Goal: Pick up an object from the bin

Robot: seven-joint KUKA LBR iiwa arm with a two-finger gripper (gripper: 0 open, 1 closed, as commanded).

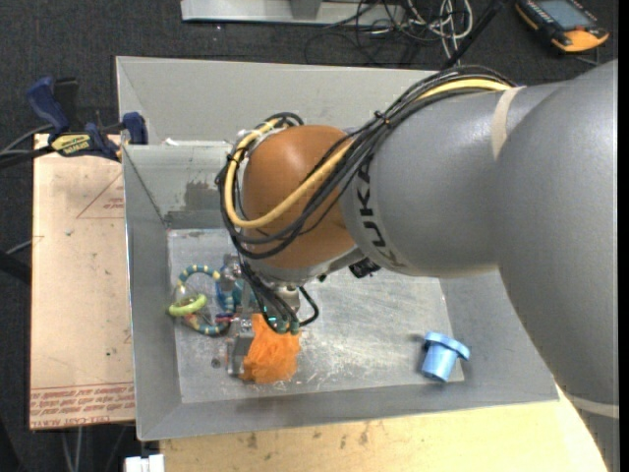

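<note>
- Low over the floor with the gripper (240, 348), close against the left edge of the orange lump (270, 359); cannot tell whether open or closed, since the wrist and its cables cover it.
- Looks crumpled and matte, that lump: probably soft foam or cloth, light and easily squashed, and not fragile.
- Best taken across the bulky middle, squeezing well in; likely to give under pressure, so a shallow pinch on a fold could slip off.
- Lies near the front wall of the bin (149, 264), towards its left.
- Just left of the lump and a little further back: a beaded loop (201, 324), thin, floppy and multicoloured, with a yellow-green curved piece on it. Likely to snag or trail if caught together with the lump.
- Well to the right of the lump: a blue cap (442, 355), hard smooth plastic, cylindrical with a flared rim, lying alone.
- Under everything, scuffed grey sheet metal with sloping walls; slick, so light things may skid if nudged.
</note>
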